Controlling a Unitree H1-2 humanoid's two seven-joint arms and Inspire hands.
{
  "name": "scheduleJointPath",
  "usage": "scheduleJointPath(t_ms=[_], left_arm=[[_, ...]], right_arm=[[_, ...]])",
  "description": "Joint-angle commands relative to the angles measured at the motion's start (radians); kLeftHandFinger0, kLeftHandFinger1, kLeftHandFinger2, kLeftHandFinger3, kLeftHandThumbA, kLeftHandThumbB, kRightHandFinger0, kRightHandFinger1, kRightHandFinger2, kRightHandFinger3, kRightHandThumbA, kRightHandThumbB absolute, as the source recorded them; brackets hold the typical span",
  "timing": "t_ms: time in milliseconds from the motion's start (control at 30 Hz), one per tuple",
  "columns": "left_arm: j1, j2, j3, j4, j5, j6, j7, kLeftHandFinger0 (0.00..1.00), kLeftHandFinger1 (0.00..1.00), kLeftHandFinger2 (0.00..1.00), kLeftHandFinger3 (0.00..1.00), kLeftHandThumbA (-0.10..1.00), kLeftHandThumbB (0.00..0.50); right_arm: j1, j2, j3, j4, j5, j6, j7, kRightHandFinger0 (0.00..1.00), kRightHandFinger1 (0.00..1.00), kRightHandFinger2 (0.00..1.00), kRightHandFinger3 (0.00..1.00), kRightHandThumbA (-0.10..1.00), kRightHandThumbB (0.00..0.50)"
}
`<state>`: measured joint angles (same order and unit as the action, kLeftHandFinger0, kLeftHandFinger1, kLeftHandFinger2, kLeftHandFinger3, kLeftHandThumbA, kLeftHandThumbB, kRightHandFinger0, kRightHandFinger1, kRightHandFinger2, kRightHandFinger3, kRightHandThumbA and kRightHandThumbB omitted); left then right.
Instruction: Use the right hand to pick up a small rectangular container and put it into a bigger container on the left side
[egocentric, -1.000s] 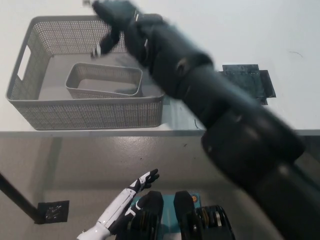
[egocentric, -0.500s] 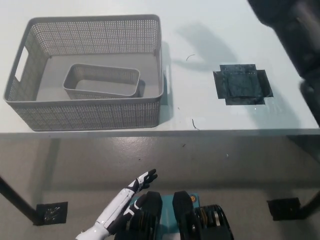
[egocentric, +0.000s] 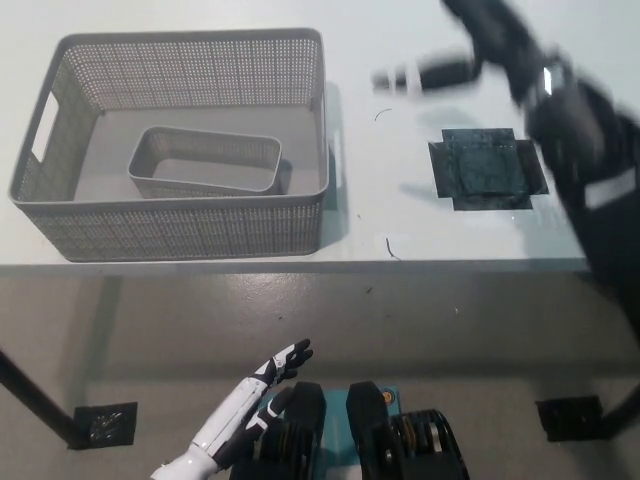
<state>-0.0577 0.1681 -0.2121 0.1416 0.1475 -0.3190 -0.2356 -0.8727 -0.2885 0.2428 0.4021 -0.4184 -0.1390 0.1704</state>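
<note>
A small grey rectangular mesh container (egocentric: 205, 163) lies inside the big grey mesh basket (egocentric: 175, 230) on the left part of the white table. My black right hand (egocentric: 480, 48) hovers over the table's back, right of the middle, beyond the black patch, blurred by motion, fingers spread and holding nothing. It is well clear of the basket. My white left hand (egocentric: 262, 385) hangs low below the table edge, fingers apart and empty.
A black cross-shaped patch (egocentric: 486, 168) is stuck on the table right of the basket. The table's front edge (egocentric: 400, 265) runs across the middle of the view, with grey floor below and a black table foot (egocentric: 103, 424) at lower left.
One second ago my right arm reached over the basket; it swung away to the right and now shows over the table's right side. The small container stays in the basket.
</note>
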Motion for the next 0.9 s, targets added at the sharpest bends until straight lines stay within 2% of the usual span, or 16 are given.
scheduleJointPath(t_ms=[0, 33, 100, 133, 200, 267, 400, 467, 500, 533, 567, 633, 733, 800, 833, 867], left_arm=[[-0.052, -0.076, 0.083, 0.009, -0.039, -0.089, 0.124, 1.0, 1.0, 1.0, 1.0, 1.0, 0.304], [-0.05, -0.082, 0.087, 0.012, -0.039, -0.097, 0.132, 1.0, 1.0, 1.0, 1.0, 1.0, 0.302], [-0.045, -0.086, 0.088, 0.02, -0.031, -0.114, 0.141, 1.0, 1.0, 1.0, 1.0, 1.0, 0.286], [-0.041, -0.088, 0.09, 0.017, -0.024, -0.111, 0.146, 1.0, 1.0, 1.0, 1.0, 1.0, 0.296], [-0.037, -0.087, 0.092, 0.01, -0.018, -0.108, 0.148, 1.0, 1.0, 1.0, 1.0, 1.0, 0.295], [-0.041, -0.086, 0.096, 0.017, -0.023, -0.11, 0.143, 1.0, 1.0, 1.0, 1.0, 1.0, 0.288], [-0.046, -0.086, 0.103, 0.015, -0.023, -0.107, 0.134, 1.0, 1.0, 1.0, 1.0, 1.0, 0.277], [-0.046, -0.086, 0.105, 0.02, -0.019, -0.115, 0.131, 1.0, 1.0, 1.0, 1.0, 1.0, 0.271], [-0.045, -0.087, 0.107, 0.023, -0.016, -0.119, 0.131, 1.0, 1.0, 1.0, 1.0, 1.0, 0.272], [-0.048, -0.09, 0.112, 0.034, -0.013, -0.132, 0.135, 1.0, 1.0, 1.0, 1.0, 1.0, 0.277], [-0.05, -0.093, 0.116, 0.041, -0.013, -0.138, 0.136, 1.0, 1.0, 1.0, 1.0, 1.0, 0.282], [-0.051, -0.097, 0.125, 0.05, -0.009, -0.143, 0.135, 1.0, 1.0, 1.0, 1.0, 1.0, 0.3], [-0.058, -0.096, 0.13, 0.066, -0.017, -0.151, 0.136, 1.0, 1.0, 1.0, 1.0, 1.0, 0.31], [-0.064, -0.095, 0.134, 0.071, -0.016, -0.151, 0.135, 1.0, 1.0, 1.0, 1.0, 1.0, 0.314], [-0.068, -0.091, 0.138, 0.074, -0.014, -0.151, 0.138, 1.0, 1.0, 1.0, 1.0, 1.0, 0.313], [-0.068, -0.089, 0.14, 0.078, -0.014, -0.151, 0.139, 1.0, 1.0, 1.0, 1.0, 1.0, 0.314]], right_arm=[[0.574, 0.09, -0.084, -1.008, 0.382, -0.119, -0.165, 1.0, 1.0, 1.0, 1.0, 1.0, 0.211], [0.615, 0.117, -0.056, -1.024, 0.351, -0.13, -0.174, 1.0, 1.0, 1.0, 1.0, 1.0, 0.206], [0.683, 0.172, -0.02, -1.018, 0.247, -0.193, -0.204, 1.0, 1.0, 1.0, 1.0, 1.0, 0.23], [0.708, 0.193, -0.005, -1.014, 0.204, -0.219, -0.21, 1.0, 1.0, 1.0, 1.0, 1.0, 0.24], [0.746, 0.218, 0.018, -1.002, 0.176, -0.254, -0.209, 1.0, 1.0, 1.0, 1.0, 1.0, 0.267], [0.832, 0.28, 0.053, -0.97, 0.126, -0.327, -0.243, 1.0, 1.0, 1.0, 1.0, 1.0, 0.212], [0.924, 0.326, 0.07, -0.953, 0.055, -0.331, -0.264, 1.0, 1.0, 1.0, 1.0, 1.0, 0.189], [0.933, 0.316, 0.077, -0.9, 0.059, -0.331, -0.282, 1.0, 1.0, 1.0, 1.0, 1.0, 0.137], [0.928, 0.314, 0.074, -0.85, 0.107, -0.331, -0.279, 1.0, 1.0, 1.0, 1.0, 1.0, 0.161], [0.915, 0.317, 0.057, -0.774, 0.159, -0.331, -0.257, 1.0, 1.0, 1.0, 1.0, 1.0, 0.219], [0.911, 0.322, 0.045, -0.736, 0.175, -0.331, -0.246, 1.0, 1.0, 1.0, 1.0, 1.0, 0.214], [0.909, 0.357, 0.006, -0.634, 0.242, -0.318, -0.214, 1.0, 1.0, 1.0, 1.0, 1.0, 0.188], [0.865, 0.409, -0.047, -0.455, 0.318, -0.269, -0.197, 1.0, 1.0, 1.0, 1.0, 1.0, 0.108], [0.832, 0.43, -0.075, -0.384, 0.325, -0.257, -0.197, 1.0, 1.0, 1.0, 1.0, 1.0, 0.096], [0.81, 0.444, -0.092, -0.345, 0.368, -0.214, -0.173, 1.0, 1.0, 1.0, 1.0, 1.0, 0.075], [0.798, 0.447, -0.102, -0.319, 0.383, -0.193, -0.157, 1.0, 1.0, 1.0, 1.0, 1.0, 0.022]])
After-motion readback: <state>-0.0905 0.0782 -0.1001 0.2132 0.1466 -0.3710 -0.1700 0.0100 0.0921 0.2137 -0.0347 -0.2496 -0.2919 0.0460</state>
